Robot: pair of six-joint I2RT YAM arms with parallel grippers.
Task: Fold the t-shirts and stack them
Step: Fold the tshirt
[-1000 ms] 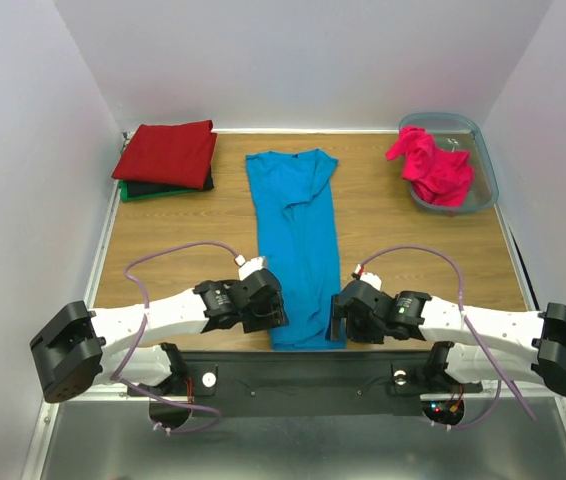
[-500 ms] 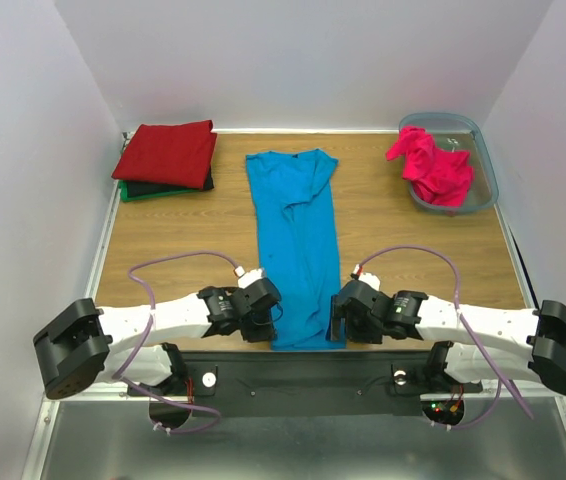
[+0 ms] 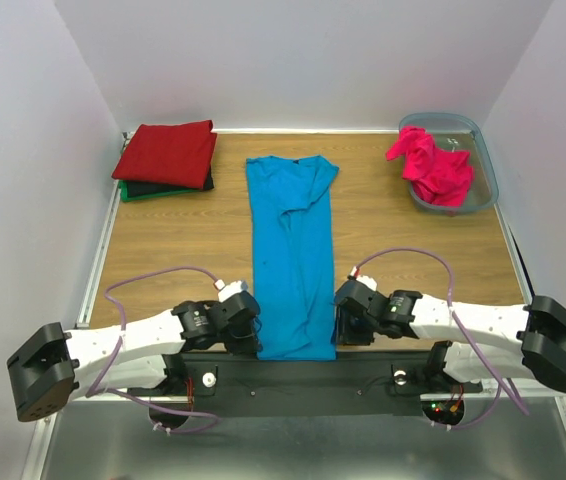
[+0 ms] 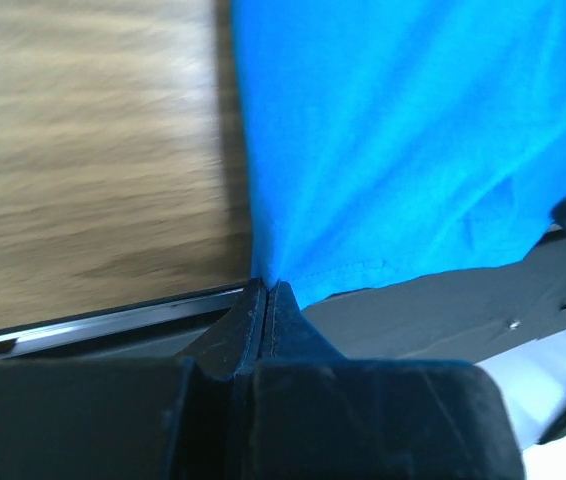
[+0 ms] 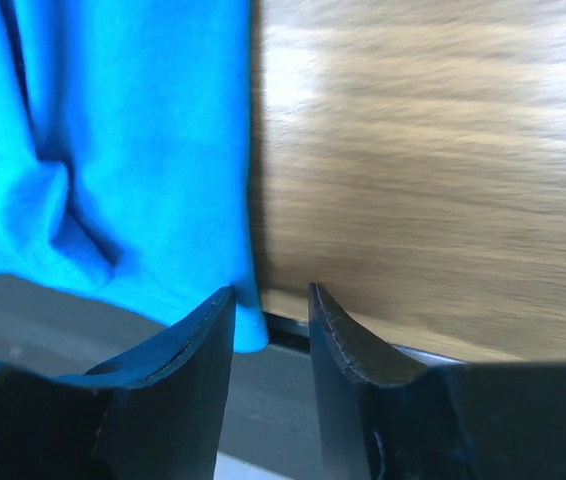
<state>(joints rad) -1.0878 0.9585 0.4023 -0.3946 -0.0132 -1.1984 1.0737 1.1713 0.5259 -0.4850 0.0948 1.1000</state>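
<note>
A bright blue t-shirt (image 3: pixel 291 250) lies folded lengthwise down the middle of the table, its hem hanging over the near edge. My left gripper (image 3: pixel 248 340) is at the hem's left corner. In the left wrist view, its jaws (image 4: pixel 266 285) are shut on the blue cloth (image 4: pixel 413 150). My right gripper (image 3: pixel 341 325) is at the hem's right corner. The right wrist view shows it (image 5: pixel 271 290) open, a gap between its fingers and the blue corner (image 5: pixel 133 130) against the left finger. A magenta-pink t-shirt (image 3: pixel 431 165) lies crumpled at the back right.
The pink shirt sits in a translucent blue-grey bin (image 3: pixel 485 175). At the back left is a folded stack: dark red shirt (image 3: pixel 168 152) on top, black (image 3: pixel 168 187) and green (image 3: pixel 138 195) below. A black bar (image 3: pixel 293 372) runs along the table's near edge.
Both grippers dropped to the hem at the near edge. The left one closed on the blue cloth, the right one narrowed. The shirt slid toward the arms.
</note>
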